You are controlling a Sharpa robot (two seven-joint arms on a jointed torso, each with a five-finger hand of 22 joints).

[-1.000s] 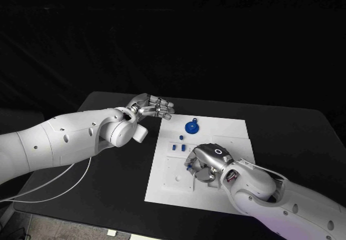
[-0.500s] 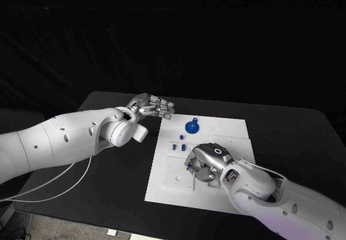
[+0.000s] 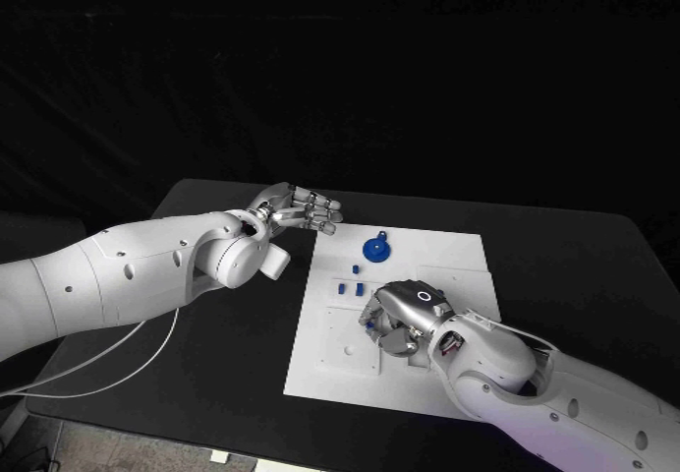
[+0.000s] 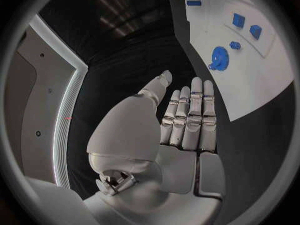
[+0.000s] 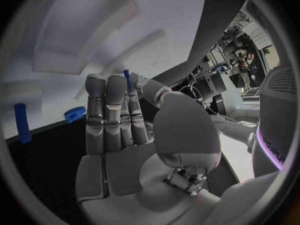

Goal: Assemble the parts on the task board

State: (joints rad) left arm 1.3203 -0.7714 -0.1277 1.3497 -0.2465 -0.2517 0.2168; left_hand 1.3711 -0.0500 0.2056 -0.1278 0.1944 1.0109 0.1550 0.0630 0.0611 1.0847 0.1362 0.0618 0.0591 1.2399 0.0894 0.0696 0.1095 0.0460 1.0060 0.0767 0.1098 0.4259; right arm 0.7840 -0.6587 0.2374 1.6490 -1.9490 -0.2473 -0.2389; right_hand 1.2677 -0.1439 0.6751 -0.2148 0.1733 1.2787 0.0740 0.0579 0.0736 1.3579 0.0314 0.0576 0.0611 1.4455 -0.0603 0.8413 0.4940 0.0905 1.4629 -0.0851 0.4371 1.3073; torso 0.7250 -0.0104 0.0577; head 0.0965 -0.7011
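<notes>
Presently the right hand (image 3: 401, 317) is low over the middle of the board (image 3: 329, 369), fingers curled down. In the right wrist view a thin blue pin (image 5: 126, 75) stands between thumb and fingertips, so the hand appears to be pinching that part; the pinch itself is partly hidden. The step in hand, by my judgement, is seating this pin in the board. To do it well: keep the pin upright, line it over its hole before pressing, lower slowly, and release only once it stands unaided.

The left hand (image 3: 298, 209) hangs above the desk (image 3: 212, 364) off the board's upper left corner, fingers straight and together, holding nothing.

Other items: a blue gear (image 3: 377, 250) sits near the board's upper edge, with a small blue peg (image 3: 355, 268) just below it and two small blue blocks (image 3: 350, 289) lower, just above the right hand. A white cable (image 3: 99, 359) trails across the desk at lower left, well apart from the work.

Obstruction: the blocks lie close to the right hand's knuckles and could be knocked on withdrawal; the hand itself hides the target hole from the head view
</notes>
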